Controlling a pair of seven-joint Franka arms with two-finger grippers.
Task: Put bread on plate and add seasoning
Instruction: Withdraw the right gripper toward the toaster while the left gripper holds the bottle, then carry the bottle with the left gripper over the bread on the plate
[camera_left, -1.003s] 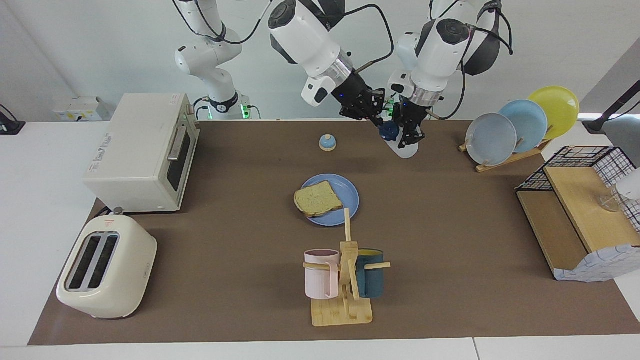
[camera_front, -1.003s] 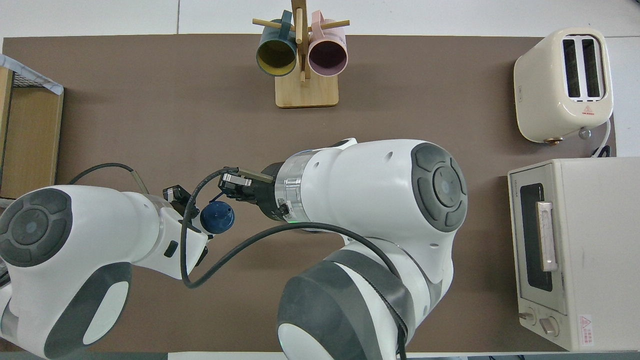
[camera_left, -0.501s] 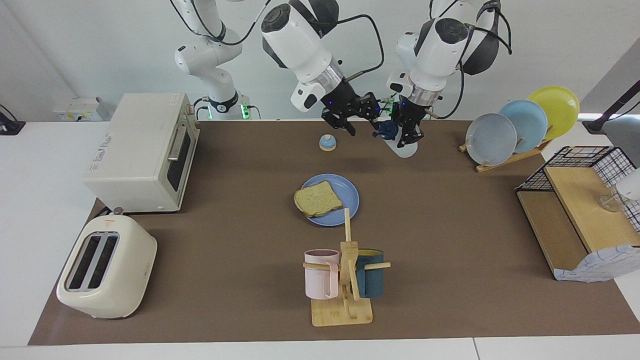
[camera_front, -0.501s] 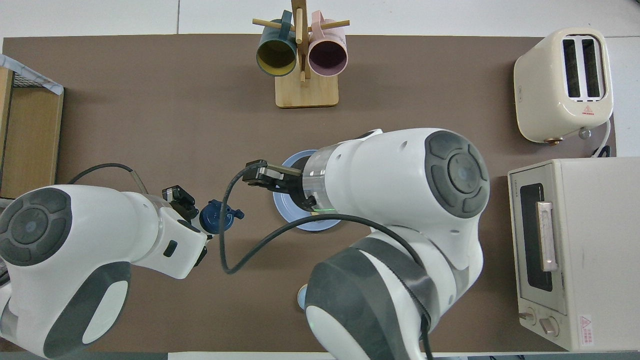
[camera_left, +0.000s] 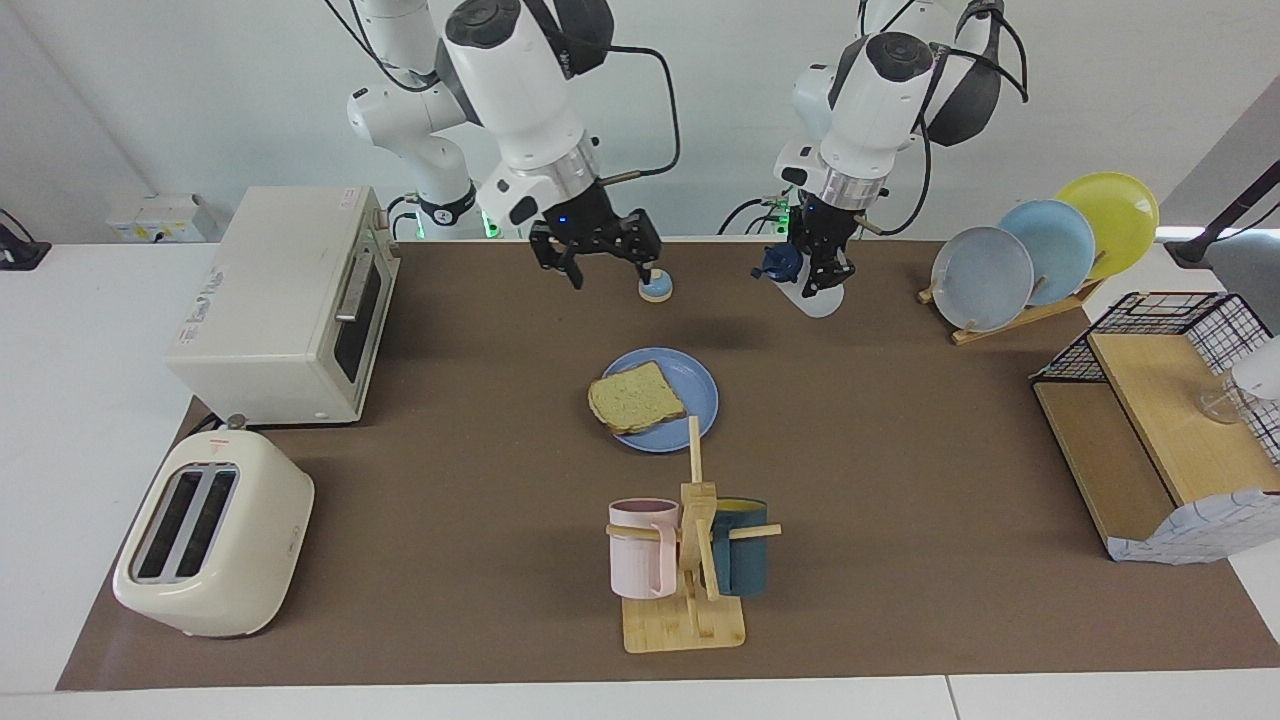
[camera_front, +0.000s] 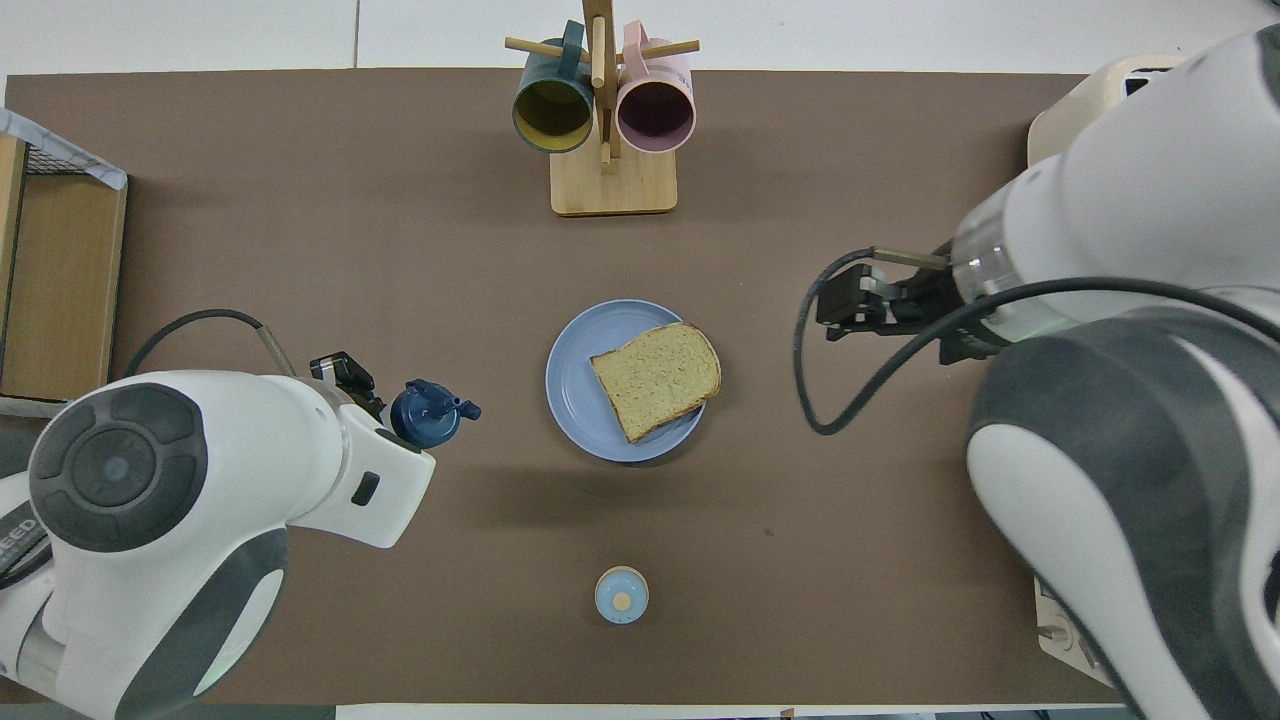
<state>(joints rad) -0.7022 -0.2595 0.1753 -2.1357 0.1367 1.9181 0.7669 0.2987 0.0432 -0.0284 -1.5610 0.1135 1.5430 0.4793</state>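
In the overhead view, the left arm hides most of the left gripper (camera_front: 385, 415), so that only the dark blue cap of the seasoning (camera_front: 428, 415) shows; from the facing side we see the gripper (camera_left: 822, 275) clamped on the bottle's pale body (camera_left: 815, 298), up in the air over the brown mat (camera_left: 900, 450) between the bell (camera_left: 655, 286) and the plate rack (camera_left: 1010, 315). The right arm covers most of the toaster (camera_front: 1060, 110) and the oven in the overhead view. The right gripper (camera_left: 598, 268) hangs with its fingers spread wide, holding nothing, over the mat beside the bell. We cannot make out the small print on the oven's (camera_left: 290, 300) top.

The worktop (camera_left: 90, 340) is white, covered by the mat; a plain pale wall stands at the robots' end.

The bread (camera_left: 636, 396) lies on the blue plate (camera_left: 700, 390) at the mat's middle, overhanging the rim toward the right arm's end. The mug stand (camera_left: 690, 590) is farther from the robots than the plate.
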